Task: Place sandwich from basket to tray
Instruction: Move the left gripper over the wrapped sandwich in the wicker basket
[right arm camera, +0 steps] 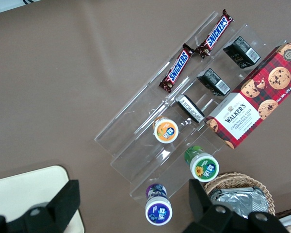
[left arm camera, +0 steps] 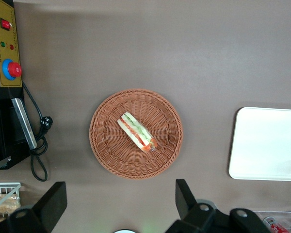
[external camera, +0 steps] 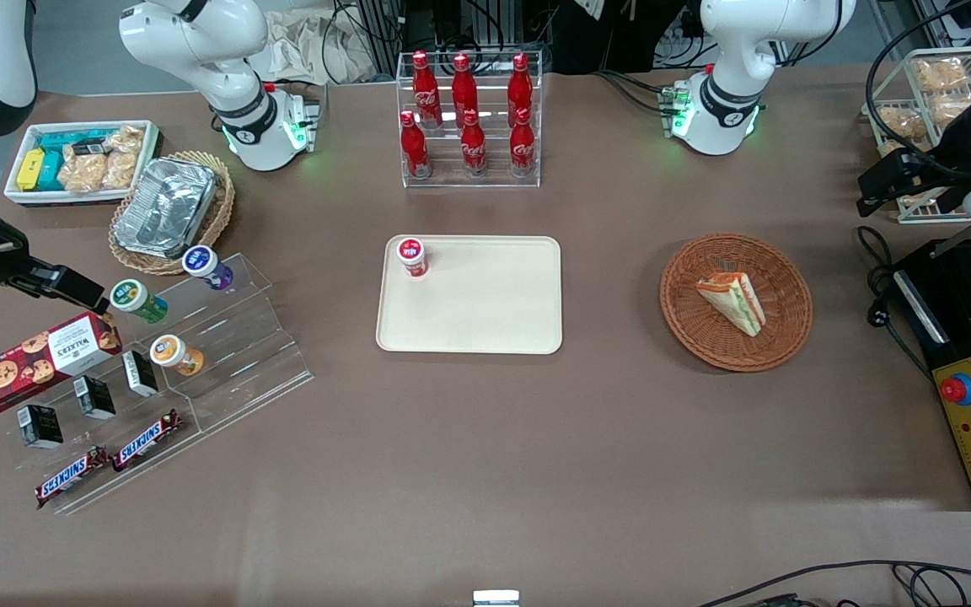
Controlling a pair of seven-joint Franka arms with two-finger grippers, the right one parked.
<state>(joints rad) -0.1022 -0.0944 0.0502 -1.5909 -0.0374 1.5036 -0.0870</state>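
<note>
- My working arm (external camera: 730, 51) has glossy white, rounded shells, with a black ring at one joint that carries a small white mark.
- At its base (external camera: 678, 110) I see green lights glowing and black cables going in.
- The tool (left arm camera: 119, 208), high above the counter (left arm camera: 184, 48), has two black blocky fingers (left arm camera: 185, 196) set well apart, and round screw heads on its dark body.

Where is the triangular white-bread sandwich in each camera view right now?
Front view: the sandwich lies in the round reddish-brown wicker basket, toward the working arm's end.
Left wrist view: sandwich in the basket, under the open gripper.
Right wrist view: not in it.
Shared landmark: the cream rectangular tray.
</note>
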